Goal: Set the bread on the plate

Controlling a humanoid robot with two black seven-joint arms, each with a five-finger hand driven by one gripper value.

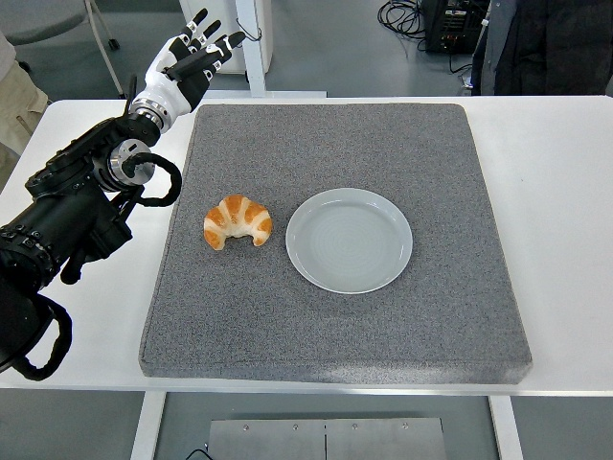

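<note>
Only left hand (187, 59) in frame: white, fingers spread and extended, holding nothing, raised over the table's (560, 182) far-left corner, just beyond the far-left corner of the grey mat (335, 326). Attached to black left arm (77, 216), entering from left edge; lower part of arm cut off by the frame at bottom left, cable loops visible along it. Fingertips overlap a white post in the background, so exact finger count hard to confirm there.

One bread (238, 221): a croissant, lying flat on the mat, left of centre, well apart from the hand. Crescent shape, long axis roughly left-right across the picture, both tips curling toward the near edge, arched back toward the far side. Right tip just beside the plate (350, 240), small gap, not touching.

One plate: round, pale grey-blue, sitting on the mat near centre, nothing on it. Fully visible.

One mat, covering most of the table middle, near edge close to the table's near edge.

Partly visible at top: person in dark clothing (546, 43) at top right, cut off by the frame; a light-coloured sleeve or trouser (14, 96) at top left, too cropped to identify. Dark box with cables (436, 24) on the floor, detail unclear.
</note>
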